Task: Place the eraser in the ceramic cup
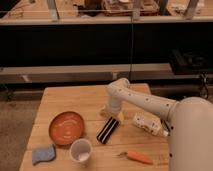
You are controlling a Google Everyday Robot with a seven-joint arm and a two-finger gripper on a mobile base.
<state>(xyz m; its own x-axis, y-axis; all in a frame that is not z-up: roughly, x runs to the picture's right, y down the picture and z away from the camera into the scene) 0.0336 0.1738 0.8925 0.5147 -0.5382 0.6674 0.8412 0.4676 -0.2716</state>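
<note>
The eraser (pixel 107 129), a flat black block with two white stripes, lies on the wooden table (pixel 70 97) near its middle. The white ceramic cup (pixel 81 150) stands upright to its lower left, near the front edge, apart from it. My gripper (pixel 112 115) hangs at the end of the white arm, right at the eraser's far end, low over the table.
An orange round plate (pixel 66 127) sits left of the eraser. A blue wavy-edged sponge (pixel 43 154) lies at the front left. A white tube-like bottle (pixel 148 124) lies right of the eraser, and an orange carrot (pixel 137 157) at the front right.
</note>
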